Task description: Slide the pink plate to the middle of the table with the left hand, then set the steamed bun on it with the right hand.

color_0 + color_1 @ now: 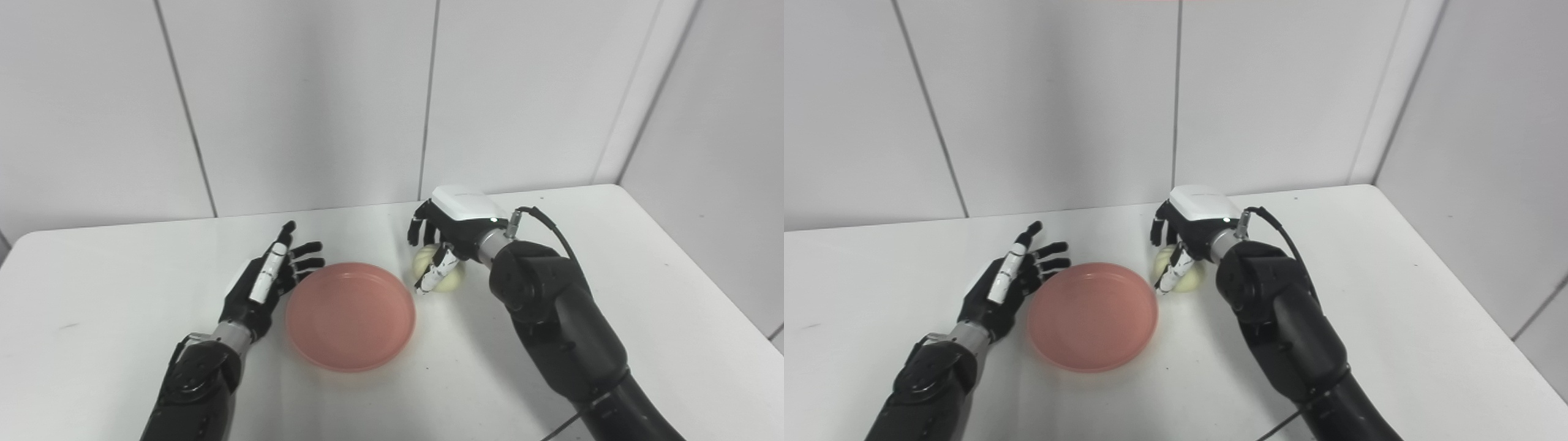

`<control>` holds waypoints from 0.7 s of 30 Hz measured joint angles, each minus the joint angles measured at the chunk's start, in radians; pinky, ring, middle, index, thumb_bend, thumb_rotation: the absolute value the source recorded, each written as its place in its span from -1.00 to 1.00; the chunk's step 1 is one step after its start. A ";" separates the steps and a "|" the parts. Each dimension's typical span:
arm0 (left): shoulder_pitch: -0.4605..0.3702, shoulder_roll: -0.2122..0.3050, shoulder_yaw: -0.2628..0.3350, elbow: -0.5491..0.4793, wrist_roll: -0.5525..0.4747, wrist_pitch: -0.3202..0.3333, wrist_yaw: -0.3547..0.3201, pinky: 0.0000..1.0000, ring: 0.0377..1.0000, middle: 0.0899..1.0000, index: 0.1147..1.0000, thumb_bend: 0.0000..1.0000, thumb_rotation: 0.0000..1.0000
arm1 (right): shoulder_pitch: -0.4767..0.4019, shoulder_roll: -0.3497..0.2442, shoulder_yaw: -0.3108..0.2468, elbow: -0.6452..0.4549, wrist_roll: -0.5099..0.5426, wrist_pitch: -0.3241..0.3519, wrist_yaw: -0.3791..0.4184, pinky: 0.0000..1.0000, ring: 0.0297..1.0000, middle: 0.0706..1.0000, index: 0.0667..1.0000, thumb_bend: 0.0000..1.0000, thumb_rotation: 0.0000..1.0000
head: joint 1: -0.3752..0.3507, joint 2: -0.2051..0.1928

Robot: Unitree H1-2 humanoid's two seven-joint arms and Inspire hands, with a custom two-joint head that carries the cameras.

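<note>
Now we have the pink plate point(350, 315) lying empty near the middle of the table point(661, 294), so the sliding step looks done to us. Our left hand point(269, 278) rests just beside the plate's left rim with its fingers point(306, 248) spread wide and holding nothing; we judge it parked there so the plate stays clear for the drop. Our right hand point(450, 229) sits over the steamed bun point(442, 273), which lies on the table just beyond the plate's right edge. Its fingers point(429, 278) curl down around the bun from above, one white-tipped finger pressed against its near side, but we cannot tell whether the grip is truly closed or only settling. The bun appears to rest on the table, not lifted. Because it looks soft, we would squeeze lightly, then carry it the short way left onto the plate.
</note>
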 measured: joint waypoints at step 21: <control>-0.092 -0.050 -0.020 0.185 0.042 -0.117 0.083 0.34 0.33 0.48 1.00 0.30 0.84 | 0.006 0.044 0.068 0.172 0.164 -0.086 -0.149 -0.31 -0.14 -0.16 -0.04 0.05 -0.98 | 0.129 -0.002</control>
